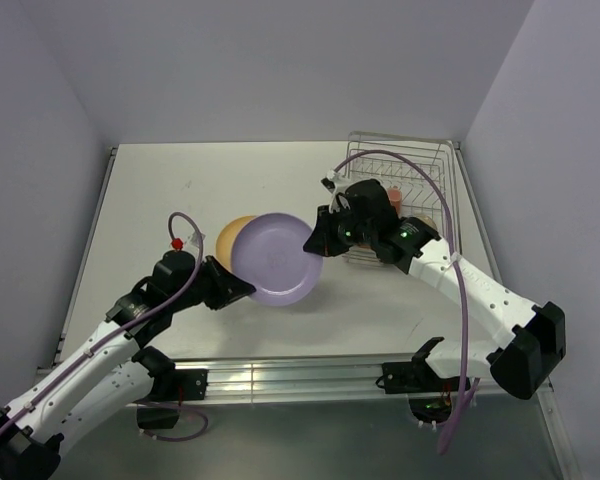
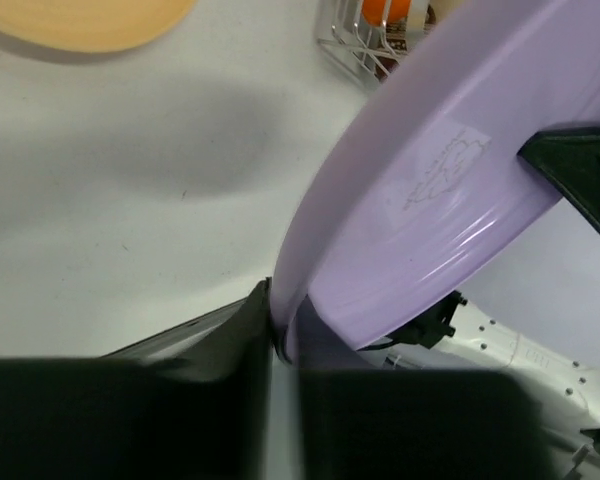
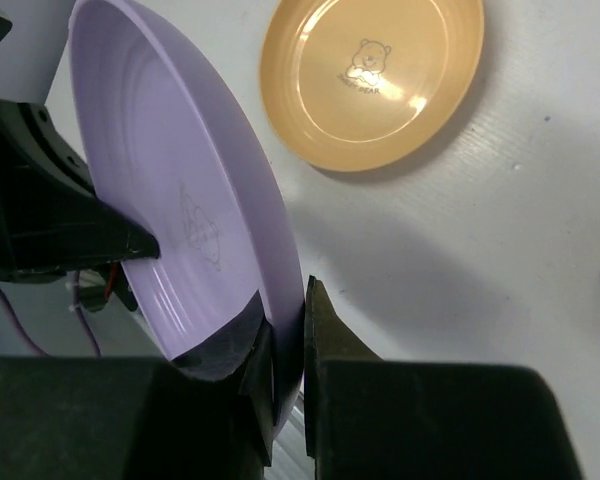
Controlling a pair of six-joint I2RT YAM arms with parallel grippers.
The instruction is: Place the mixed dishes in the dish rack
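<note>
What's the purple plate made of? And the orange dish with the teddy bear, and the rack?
The purple plate looks like plastic: smooth, slightly glossy, soft highlights on moulded rings. The orange dish is probably plastic too, shiny, bear printed inside. The rack seems thin silvery metal wire.

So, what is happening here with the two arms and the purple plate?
Both arms hold the lilac plate, tilted above the table. The left end effector pinches one rim, the right end effector the opposite rim; it looks like a handover toward the dish rack at the far right. The orange bowl lies on the table behind.
</note>
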